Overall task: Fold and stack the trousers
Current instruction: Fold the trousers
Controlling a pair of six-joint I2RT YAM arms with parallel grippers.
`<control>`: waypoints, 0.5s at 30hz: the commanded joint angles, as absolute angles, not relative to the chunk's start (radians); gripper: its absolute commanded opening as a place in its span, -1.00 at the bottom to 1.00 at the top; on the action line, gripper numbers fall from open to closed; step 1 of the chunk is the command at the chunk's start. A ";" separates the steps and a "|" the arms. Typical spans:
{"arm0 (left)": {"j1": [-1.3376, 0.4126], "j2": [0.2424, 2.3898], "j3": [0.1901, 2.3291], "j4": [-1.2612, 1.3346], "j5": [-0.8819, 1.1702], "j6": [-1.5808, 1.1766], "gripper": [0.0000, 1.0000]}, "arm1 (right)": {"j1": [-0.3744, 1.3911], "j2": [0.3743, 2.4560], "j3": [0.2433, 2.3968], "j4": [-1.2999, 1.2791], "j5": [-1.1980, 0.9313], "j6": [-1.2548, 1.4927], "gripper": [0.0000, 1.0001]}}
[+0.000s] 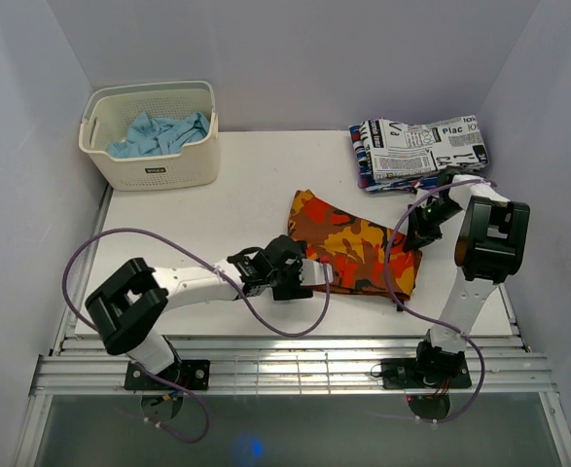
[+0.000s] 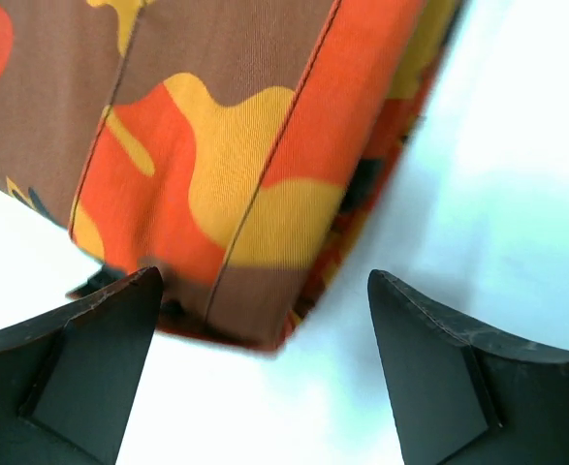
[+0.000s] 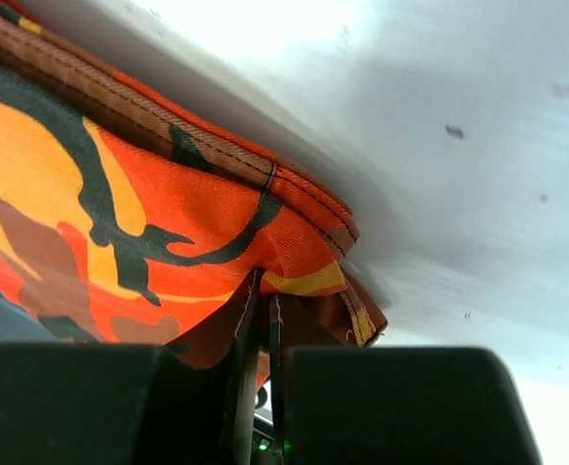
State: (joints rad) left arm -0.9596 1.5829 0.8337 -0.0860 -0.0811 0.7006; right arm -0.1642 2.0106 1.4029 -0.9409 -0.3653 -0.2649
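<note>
The orange, brown and yellow camouflage trousers (image 1: 355, 243) lie folded in the middle of the table. My left gripper (image 1: 301, 277) is open at their near left corner; in the left wrist view that corner (image 2: 255, 242) sits between the two dark fingertips (image 2: 90, 349), just ahead of them. My right gripper (image 1: 421, 229) is at the trousers' far right edge. In the right wrist view it (image 3: 269, 334) is shut on a fold of the orange cloth (image 3: 168, 213), which is lifted a little off the table.
A folded stack of newspaper-print trousers (image 1: 419, 149) lies at the back right. A cream basket (image 1: 152, 165) with blue cloth (image 1: 159, 134) stands at the back left. Purple cables loop from both arms over the near table.
</note>
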 commanded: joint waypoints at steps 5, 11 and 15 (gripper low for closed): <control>-0.942 1.230 0.939 -0.363 0.204 0.231 0.96 | 0.050 2.154 1.567 -0.674 -0.084 -0.374 -0.85; -0.577 1.308 1.049 -0.377 0.476 -0.194 0.91 | 0.118 2.206 1.744 -0.709 -0.043 -0.390 -0.84; -0.343 1.417 0.997 -0.075 0.838 -0.467 0.55 | 0.101 2.131 1.680 -0.703 -0.011 -0.397 -0.63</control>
